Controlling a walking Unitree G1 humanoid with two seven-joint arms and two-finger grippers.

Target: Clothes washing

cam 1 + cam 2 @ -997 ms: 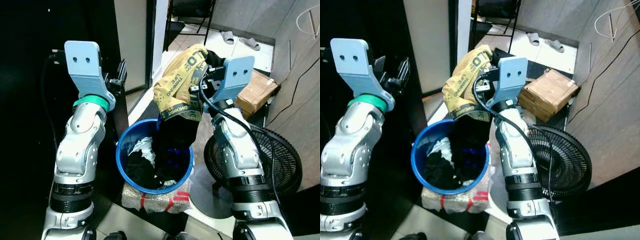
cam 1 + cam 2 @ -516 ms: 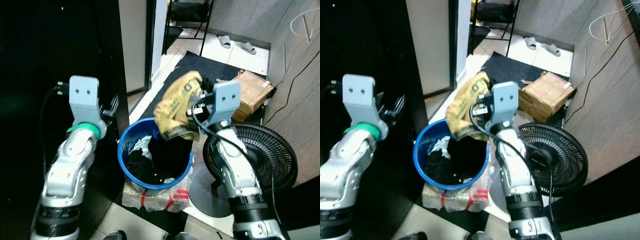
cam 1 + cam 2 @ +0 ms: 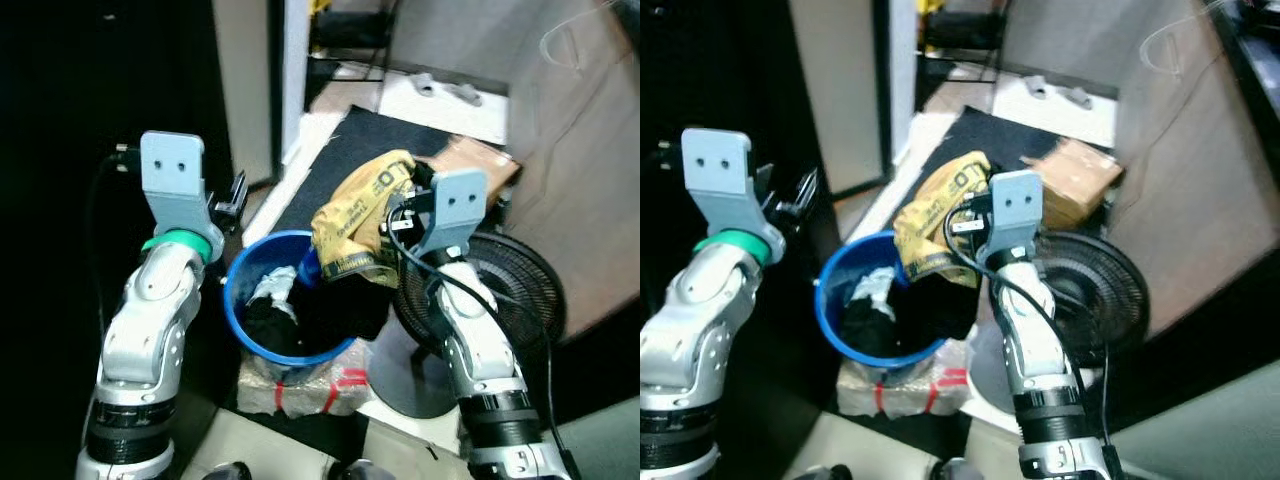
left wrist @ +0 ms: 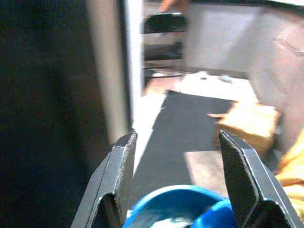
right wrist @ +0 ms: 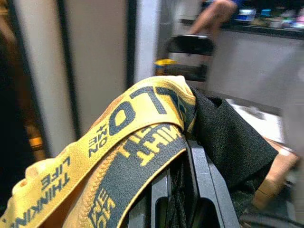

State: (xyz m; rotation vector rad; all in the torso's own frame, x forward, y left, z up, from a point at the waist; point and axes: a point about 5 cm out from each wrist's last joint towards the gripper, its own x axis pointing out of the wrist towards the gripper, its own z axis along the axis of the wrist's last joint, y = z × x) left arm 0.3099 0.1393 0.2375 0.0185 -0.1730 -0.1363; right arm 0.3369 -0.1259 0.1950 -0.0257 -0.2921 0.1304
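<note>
A yellow and black garment (image 3: 362, 222) with dark lettering hangs from my right gripper (image 3: 410, 200), which is shut on it above the right rim of a blue bucket (image 3: 238, 278). Its black part drapes down into the bucket. In the right wrist view the cloth (image 5: 137, 137) wraps over the fingers (image 5: 197, 180). Dark and white clothes (image 3: 272, 305) lie inside the bucket. My left gripper (image 3: 233, 192) is raised to the left of the bucket, open and holding nothing; its two fingers (image 4: 118, 175) frame the bucket rim (image 4: 175, 206).
A black floor fan (image 3: 520, 290) stands right of the bucket. A cardboard box (image 3: 478, 160) sits behind it on a dark mat (image 3: 340, 150). The bucket rests on a wrapped bundle (image 3: 300, 380). A dark panel (image 3: 60, 200) is on the left. A person's arm (image 5: 213, 14) shows far back.
The camera has shifted, moving the whole scene left. My right gripper still holds the garment over the bucket's right rim; the left gripper remains raised and open.
</note>
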